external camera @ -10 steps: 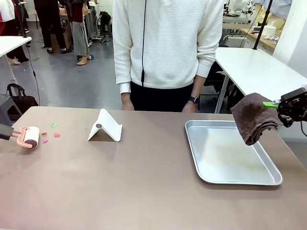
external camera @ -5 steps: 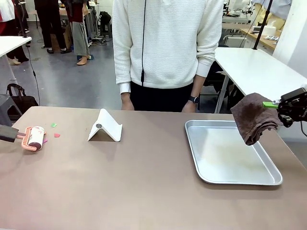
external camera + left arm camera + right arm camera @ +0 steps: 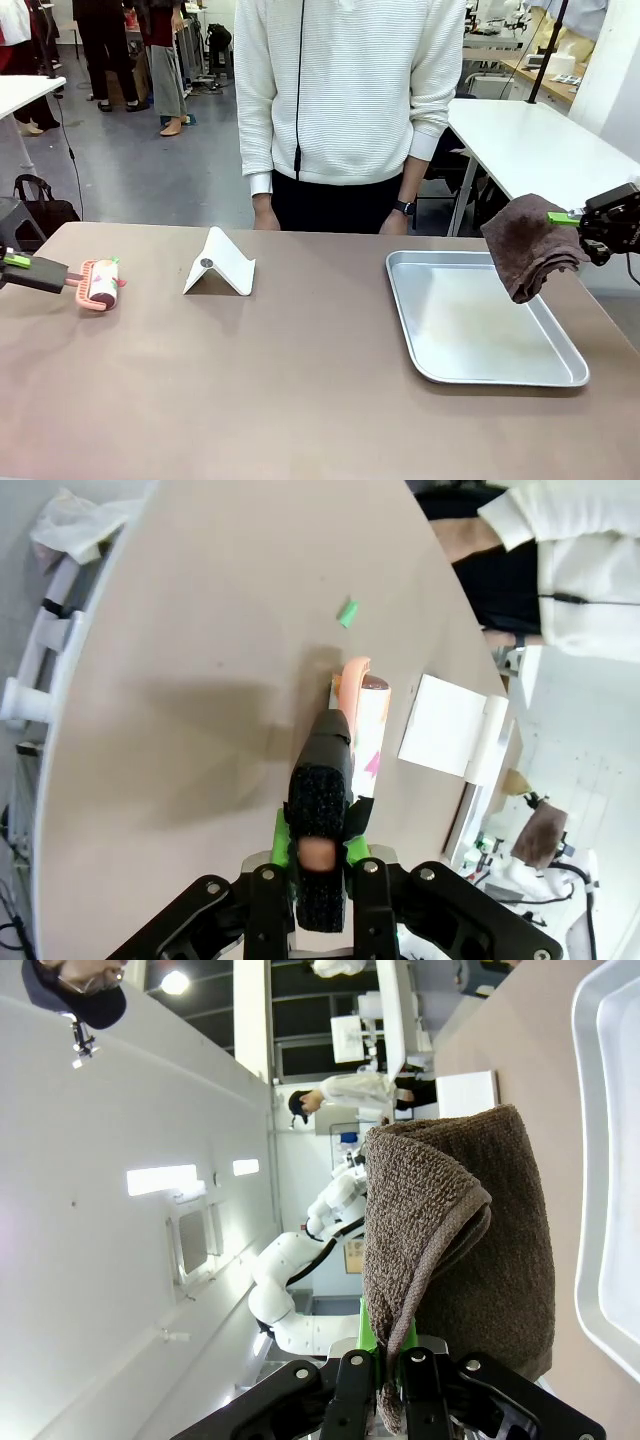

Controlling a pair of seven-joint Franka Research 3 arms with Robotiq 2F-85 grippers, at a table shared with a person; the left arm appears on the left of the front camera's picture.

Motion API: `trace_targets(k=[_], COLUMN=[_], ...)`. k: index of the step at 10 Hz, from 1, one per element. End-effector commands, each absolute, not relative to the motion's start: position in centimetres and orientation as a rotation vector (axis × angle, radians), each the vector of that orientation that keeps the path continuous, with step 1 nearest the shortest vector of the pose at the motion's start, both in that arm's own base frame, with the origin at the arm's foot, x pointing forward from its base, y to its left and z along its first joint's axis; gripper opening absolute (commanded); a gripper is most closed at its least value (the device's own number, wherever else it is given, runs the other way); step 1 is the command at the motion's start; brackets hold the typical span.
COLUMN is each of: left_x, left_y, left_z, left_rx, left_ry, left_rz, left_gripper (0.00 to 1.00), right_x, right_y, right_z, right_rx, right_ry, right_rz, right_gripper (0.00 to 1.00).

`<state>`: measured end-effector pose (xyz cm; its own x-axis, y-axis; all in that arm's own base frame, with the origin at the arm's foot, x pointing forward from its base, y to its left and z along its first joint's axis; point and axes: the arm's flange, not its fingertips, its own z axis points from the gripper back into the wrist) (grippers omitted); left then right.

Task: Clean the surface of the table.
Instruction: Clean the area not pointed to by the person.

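Observation:
On the left of the brown table [image 3: 300, 380] lies a pink lint roller [image 3: 100, 283] with a black handle [image 3: 45, 272], and my left gripper [image 3: 18, 264] is shut on that handle. In the left wrist view the roller [image 3: 360, 715] rests on the table [image 3: 200, 630] with coloured bits stuck to its drum. A green scrap [image 3: 347, 612] lies just beyond it. My right gripper [image 3: 582, 222] hangs over the tray's right side, shut on a folded brown cloth [image 3: 530, 245]. The right wrist view shows the cloth [image 3: 450, 1240] rising from that gripper [image 3: 385, 1365].
A shiny metal tray [image 3: 480, 375] lies at the right of the table, with nothing in it. A folded white stand [image 3: 220, 263] sits left of centre. A person in a white sweater stands at the far edge, hands [image 3: 263, 215] resting by the table.
My left gripper has pushed the roller to the right over the coloured scraps, and the pink and orange bits are gone from the table. The right arm and cloth have not moved.

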<state>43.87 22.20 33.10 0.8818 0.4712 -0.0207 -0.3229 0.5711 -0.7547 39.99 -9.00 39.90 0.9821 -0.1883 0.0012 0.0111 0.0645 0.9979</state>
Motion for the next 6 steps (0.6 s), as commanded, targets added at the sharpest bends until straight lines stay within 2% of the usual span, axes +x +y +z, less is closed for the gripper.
trace_targets(k=[1, 4, 6], left_x=[44.8, 47.8, 48.8], left_y=[20.6, 18.8, 17.7], left_z=[29.1, 29.1, 30.1], left_rx=[-0.743, -0.754, -0.812], left_ry=[-0.084, -0.042, -0.078], left_rz=[0.431, 0.403, 0.359], left_gripper=[0.22, 0.22, 0.22], right_x=[40.0, 40.0, 40.0], right_y=[-8.9, -8.9, -8.9], right_z=[40.3, 40.3, 40.3], right_rx=[1.522, 1.522, 1.522], right_ry=[-0.145, -0.145, -0.145], right_rz=[-0.150, -0.150, -0.150], right_gripper=[0.07, 0.07, 0.07])
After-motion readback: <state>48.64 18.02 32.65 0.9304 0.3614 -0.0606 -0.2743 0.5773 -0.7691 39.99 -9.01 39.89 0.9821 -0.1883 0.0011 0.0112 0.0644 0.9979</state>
